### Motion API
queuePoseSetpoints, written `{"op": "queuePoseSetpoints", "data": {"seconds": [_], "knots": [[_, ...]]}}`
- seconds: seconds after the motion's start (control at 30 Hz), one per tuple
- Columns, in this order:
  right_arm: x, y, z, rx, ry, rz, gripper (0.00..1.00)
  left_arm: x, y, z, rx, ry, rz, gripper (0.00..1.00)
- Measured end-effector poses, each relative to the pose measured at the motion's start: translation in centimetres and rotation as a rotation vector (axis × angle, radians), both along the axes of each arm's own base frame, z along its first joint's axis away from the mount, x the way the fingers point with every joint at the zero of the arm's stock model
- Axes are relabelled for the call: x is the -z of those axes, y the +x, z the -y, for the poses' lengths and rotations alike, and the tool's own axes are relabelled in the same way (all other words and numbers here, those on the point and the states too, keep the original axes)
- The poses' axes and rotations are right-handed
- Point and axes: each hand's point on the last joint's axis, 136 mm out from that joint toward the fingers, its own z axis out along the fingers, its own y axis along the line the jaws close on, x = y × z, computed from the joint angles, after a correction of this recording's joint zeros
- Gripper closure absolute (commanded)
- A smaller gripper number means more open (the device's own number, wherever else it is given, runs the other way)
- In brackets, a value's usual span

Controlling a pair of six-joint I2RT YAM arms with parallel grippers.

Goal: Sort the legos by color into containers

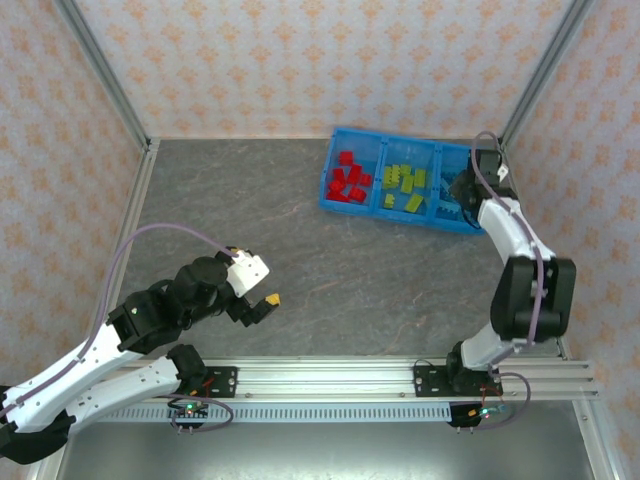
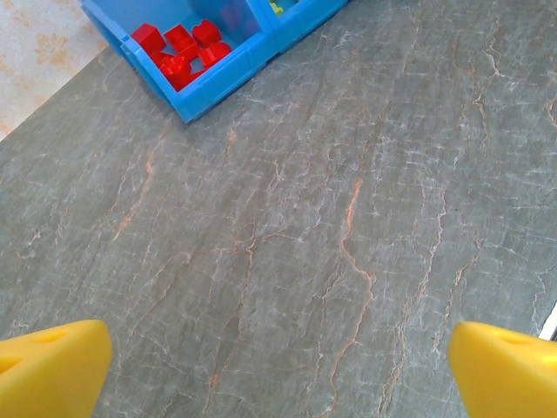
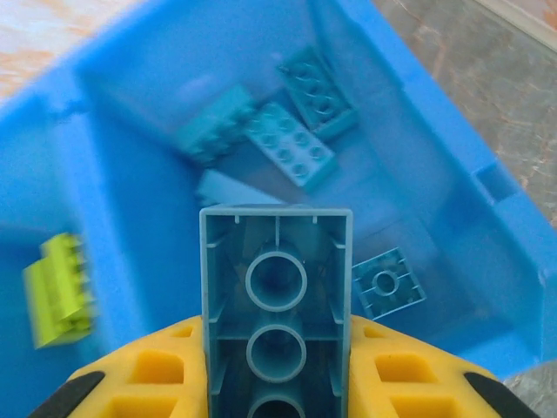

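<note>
light blue lego point(image 3: 276, 305), hollow underside showing

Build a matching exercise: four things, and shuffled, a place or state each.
1 small red plastic studded bricks
2 small lime green plastic studded bricks
3 left end effector
4 right end effector

A open above the grey table
B middle compartment of the bright blue plastic tray
C shut on a light blue plastic brick
D left compartment of that tray

Pairs: 1-D, 2-B, 3-A, 4-C
</note>
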Motion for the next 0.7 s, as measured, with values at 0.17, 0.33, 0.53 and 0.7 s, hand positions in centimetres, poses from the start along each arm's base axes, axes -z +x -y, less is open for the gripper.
{"op": "queuePoseSetpoints", "data": {"seconds": [0.17,0.33,0.53,0.7], "knots": [[2.2,1.5,1.0,0.037,-0.022,-0.108,0.50,0.0,0.0,0.0,-0.002,0.000,0.002,0.00],[0.3,1.5,1.4,0.067,-0.032,-0.088,0.45,0.0,0.1,-0.1,-0.007,0.005,0.002,0.00],[-2.9,-1.9,0.1,0.051,0.017,-0.006,0.38,0.1,2.2,-1.9,-0.205,0.021,0.011,0.00],[-5.7,-8.7,-2.9,-0.047,-0.012,0.157,0.26,-0.6,5.1,-4.9,-0.483,-0.042,0.146,0.00]]}}
